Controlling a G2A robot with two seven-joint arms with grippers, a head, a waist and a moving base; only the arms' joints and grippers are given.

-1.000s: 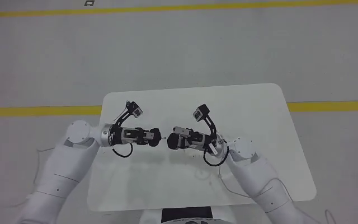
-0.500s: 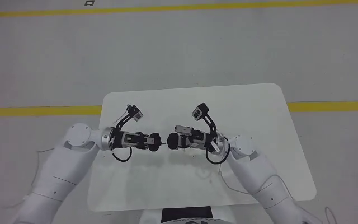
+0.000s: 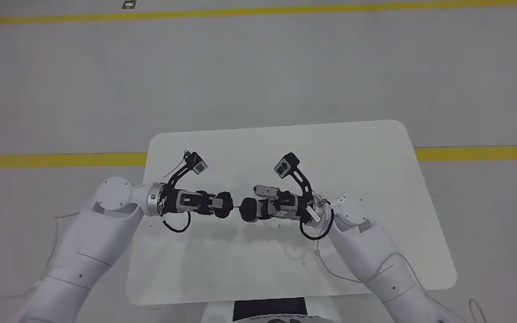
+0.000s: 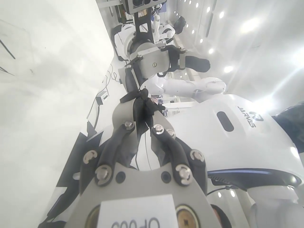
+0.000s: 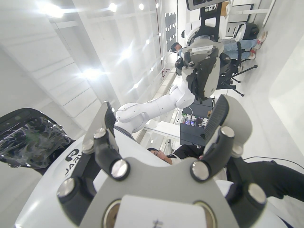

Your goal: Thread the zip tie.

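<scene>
I've got my left tool (image 4: 141,113) pinched shut on the thin black plastic zip tie (image 4: 136,96), held above the middle of the white rounded table (image 3: 363,153). My right tool (image 5: 163,113) faces it just to the right, fingers spread wide.

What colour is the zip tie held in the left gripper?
Black. The zip tie shows best in the left wrist view.

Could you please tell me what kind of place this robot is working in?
Probably a robotics lab or test hall: yellow lines on a bare grey floor, a lone white table, and rows of ceiling spotlights.
</scene>
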